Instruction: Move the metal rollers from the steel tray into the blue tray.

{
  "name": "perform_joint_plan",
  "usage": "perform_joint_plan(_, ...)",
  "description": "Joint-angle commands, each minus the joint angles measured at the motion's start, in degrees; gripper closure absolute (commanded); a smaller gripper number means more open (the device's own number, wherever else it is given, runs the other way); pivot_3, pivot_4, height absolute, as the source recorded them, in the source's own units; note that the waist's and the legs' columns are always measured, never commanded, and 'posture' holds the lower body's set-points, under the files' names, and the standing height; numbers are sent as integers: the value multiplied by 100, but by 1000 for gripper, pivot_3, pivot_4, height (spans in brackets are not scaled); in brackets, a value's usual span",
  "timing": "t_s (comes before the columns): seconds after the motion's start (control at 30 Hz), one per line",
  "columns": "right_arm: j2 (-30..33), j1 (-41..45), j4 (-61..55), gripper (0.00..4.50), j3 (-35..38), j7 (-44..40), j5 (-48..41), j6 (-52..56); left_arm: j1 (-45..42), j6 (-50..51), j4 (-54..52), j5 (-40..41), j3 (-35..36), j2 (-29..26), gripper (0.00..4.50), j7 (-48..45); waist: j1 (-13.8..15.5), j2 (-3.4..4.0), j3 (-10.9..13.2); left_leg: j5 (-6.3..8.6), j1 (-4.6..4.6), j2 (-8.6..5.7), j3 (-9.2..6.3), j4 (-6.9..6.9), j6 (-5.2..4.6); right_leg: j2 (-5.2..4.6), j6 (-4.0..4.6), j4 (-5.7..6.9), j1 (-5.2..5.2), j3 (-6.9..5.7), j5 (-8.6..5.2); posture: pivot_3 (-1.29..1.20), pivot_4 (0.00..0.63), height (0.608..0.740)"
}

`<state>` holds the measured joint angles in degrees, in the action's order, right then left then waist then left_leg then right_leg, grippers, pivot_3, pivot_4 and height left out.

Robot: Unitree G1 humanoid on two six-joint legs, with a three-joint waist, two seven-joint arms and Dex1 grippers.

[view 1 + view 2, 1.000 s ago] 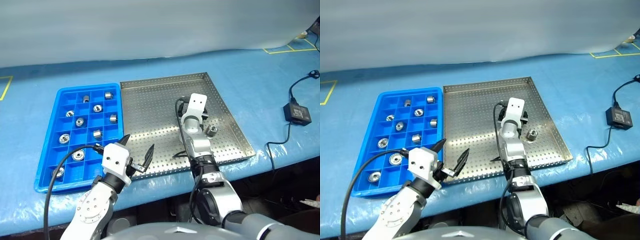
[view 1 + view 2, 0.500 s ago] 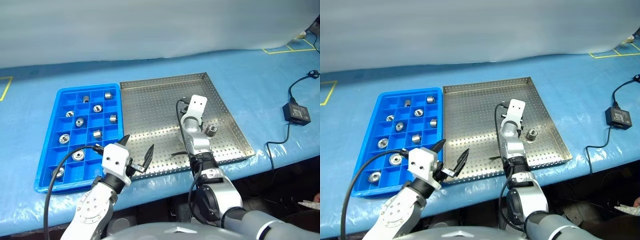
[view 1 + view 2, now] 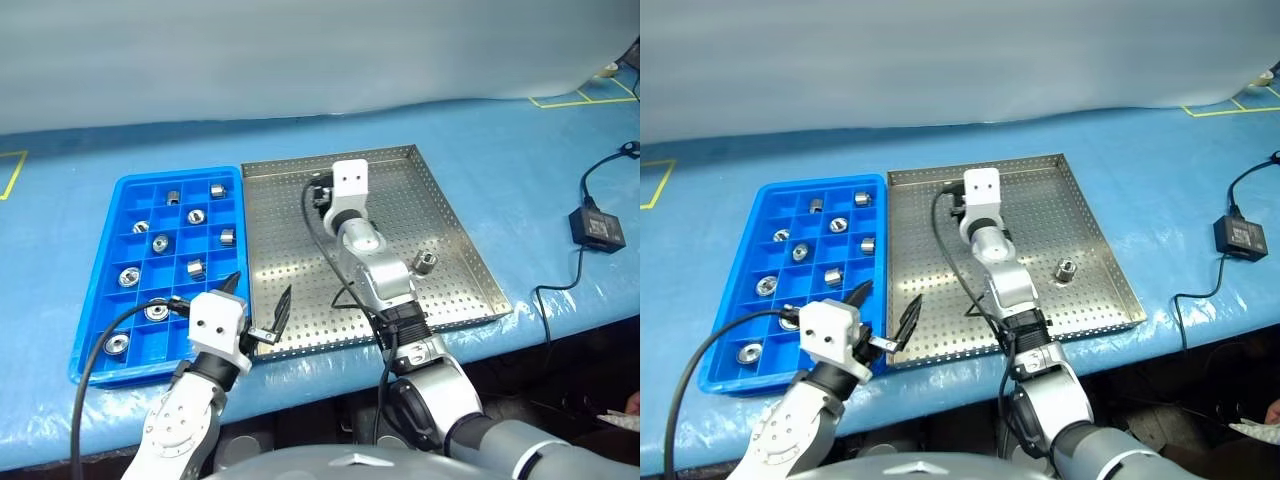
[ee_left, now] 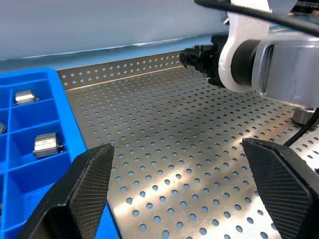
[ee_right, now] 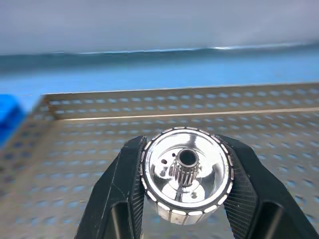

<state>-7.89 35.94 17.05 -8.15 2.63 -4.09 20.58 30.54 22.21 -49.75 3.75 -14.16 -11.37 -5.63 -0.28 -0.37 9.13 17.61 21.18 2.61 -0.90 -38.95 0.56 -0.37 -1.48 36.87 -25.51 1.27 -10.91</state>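
Observation:
The steel tray (image 3: pixel 300 215) lies mid-table with the blue tray (image 3: pixel 100 300) against its left side. My right gripper (image 5: pixel 182 149) is shut on a shiny metal roller (image 5: pixel 187 174) with a small toothed hub. It hangs over the far left part of the steel tray (image 5: pixel 75 149), its wrist (image 3: pixel 350 180) near the blue tray's side. One roller (image 3: pixel 425 263) lies loose near the steel tray's right rim. Several rollers (image 3: pixel 160 242) sit in the blue tray's compartments. My left gripper (image 3: pixel 262 285) stands open over the steel tray's near left corner, holding nothing.
A black power adapter (image 3: pixel 595 225) with its cable lies on the blue table cover at the right. Yellow tape marks (image 3: pixel 575 98) show at the far right. The left wrist view shows two rollers (image 4: pixel 47 144) in blue compartments beside the perforated floor (image 4: pixel 164 149).
My right arm has risen and swung left across the steel tray, from beside the loose roller to the far left part. The left gripper has stayed open and almost still.

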Motion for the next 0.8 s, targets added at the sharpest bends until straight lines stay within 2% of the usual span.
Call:
perform_joint_plan(0.03, -251, 351, -230, 2773, -274, -790, -268, 78, 368, -624, -135, -324, 56, 17, 0, 207, 31, -1, 1, 0, 0, 0, 0, 0, 0, 0, 1, -1, 0, 0, -1, 224, 150, 740)
perform_joint_plan(0.13, -460, 433, -150, 2773, -299, -951, -451, 285, 780, -1043, -77, -567, 56, -49, 0, 282, 139, -2, 2, 0, 1, -1, 1, 0, 0, -3, 23, -3, 0, 0, -14, 267, 150, 740)
perform_joint_plan(0.43, -474, 235, -880, 2773, -1262, -2096, -841, 1074, 2260, -2288, -238, -346, 373, 265, 0, 446, 353, -4, 10, 1, 18, 2, -8, 0, -1, -2, 28, -5, -15, -15, -23, 371, 150, 740)
perform_joint_plan(0.63, 83, 10, -1642, 2773, -1925, -2735, -870, 1739, 2397, -2508, -203, -332, 233, 222, 0, 326, 539, -3, 12, 1, 28, 1, -22, -3, -1, -3, 28, -7, -16, -28, -28, 369, 150, 740)
perform_joint_plan(0.8, 664, -30, -1948, 2773, -2263, -3239, -720, 2018, 2259, -2423, -119, -350, 196, 230, 0, 290, 582, -5, 16, 1, 35, -5, -25, -13, -1, -10, 24, -9, -14, -31, -30, 353, 150, 740)
